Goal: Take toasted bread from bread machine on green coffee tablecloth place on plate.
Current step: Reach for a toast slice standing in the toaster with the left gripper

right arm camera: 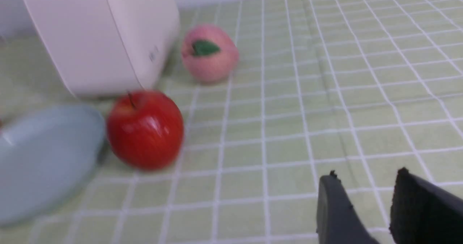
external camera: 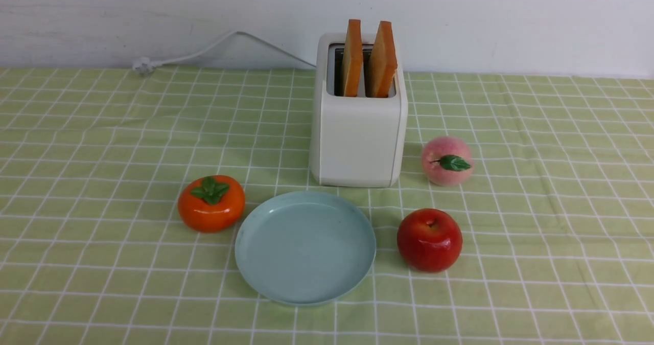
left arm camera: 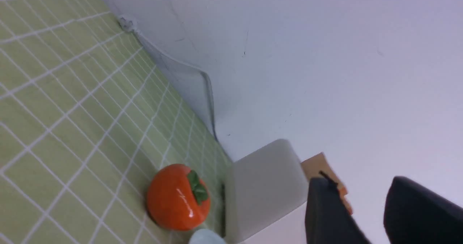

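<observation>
Both slices of toasted bread stand upright in the bread machine, with the plate bare in front. The left end effector and right end effector both gape empty. The right wrist view's blurry, but the apple looks too far off to get knocked.

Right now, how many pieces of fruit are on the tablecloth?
3: orange persimmon left of the plate, red apple right of it, pink peach right of the bread machine; another could hide behind it.
</observation>
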`<action>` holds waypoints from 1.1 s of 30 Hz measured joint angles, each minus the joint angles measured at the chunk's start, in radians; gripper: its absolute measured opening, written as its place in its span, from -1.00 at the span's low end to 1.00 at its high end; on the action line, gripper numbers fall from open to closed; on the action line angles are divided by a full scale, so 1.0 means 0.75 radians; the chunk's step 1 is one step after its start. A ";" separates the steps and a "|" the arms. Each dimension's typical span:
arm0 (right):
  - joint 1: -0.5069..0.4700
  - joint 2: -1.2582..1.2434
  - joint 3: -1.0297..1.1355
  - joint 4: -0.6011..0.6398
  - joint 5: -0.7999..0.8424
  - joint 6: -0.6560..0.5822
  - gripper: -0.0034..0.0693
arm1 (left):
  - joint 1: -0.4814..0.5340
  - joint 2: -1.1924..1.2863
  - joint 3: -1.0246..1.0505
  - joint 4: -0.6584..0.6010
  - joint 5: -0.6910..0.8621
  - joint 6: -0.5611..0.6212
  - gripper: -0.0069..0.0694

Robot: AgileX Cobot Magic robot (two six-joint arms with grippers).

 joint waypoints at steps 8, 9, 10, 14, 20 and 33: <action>0.000 0.000 0.000 0.586 -0.194 -0.019 -0.28 | 0.000 0.017 -0.179 0.033 0.214 0.238 -0.72; 0.000 0.000 -0.002 0.589 -0.190 -0.023 -0.28 | 0.000 0.026 -0.203 0.039 0.222 0.259 -0.79; 0.000 0.000 -0.026 0.598 -0.143 -0.072 -0.35 | 0.000 0.067 -0.252 0.056 0.247 0.340 -0.85; 0.000 0.031 -0.198 0.598 0.084 -0.282 -0.67 | 0.000 0.292 -0.421 0.077 0.305 0.596 -0.85; 0.000 0.228 -0.525 0.563 0.416 -0.602 -0.92 | 0.000 0.725 -0.701 0.055 0.438 0.866 -0.85; 0.162 0.740 -0.939 0.218 0.656 -0.568 -0.91 | -0.267 1.450 -1.134 -0.233 0.470 1.414 -0.85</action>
